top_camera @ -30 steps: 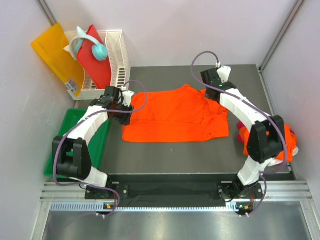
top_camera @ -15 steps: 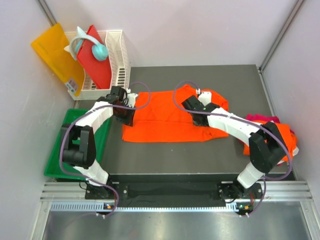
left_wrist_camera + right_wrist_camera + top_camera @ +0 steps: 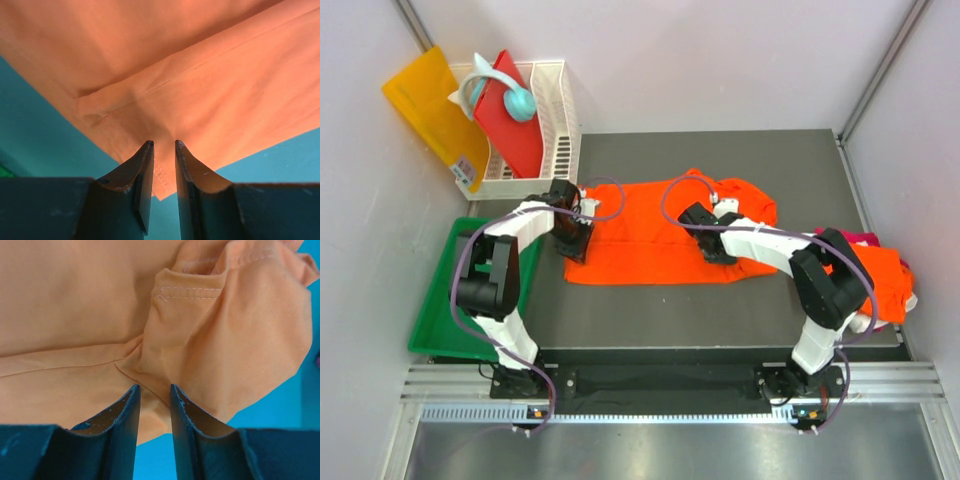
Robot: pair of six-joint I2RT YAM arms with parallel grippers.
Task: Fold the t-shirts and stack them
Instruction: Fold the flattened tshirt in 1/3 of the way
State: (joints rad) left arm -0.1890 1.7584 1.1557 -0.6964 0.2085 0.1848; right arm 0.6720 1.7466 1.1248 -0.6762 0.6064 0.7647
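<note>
A bright orange t-shirt lies spread across the dark table. My left gripper is pressed down at the shirt's left edge. In the left wrist view its jaws stand narrow, with the hemmed corner of the t-shirt between them. My right gripper rests on the shirt right of its middle. In the right wrist view its jaws are closing on a raised fold of cloth beside the bunched sleeve. More t-shirts, orange and magenta, lie heaped at the table's right edge.
A white basket at the back left holds a red board and teal headphones. A yellow-orange sheet leans beside it. A green tray sits left of the table.
My right arm swung from the shirt's far right corner in over the shirt and came down on it. The left gripper edged onto the left edge. Both pairs of jaws narrowed.
</note>
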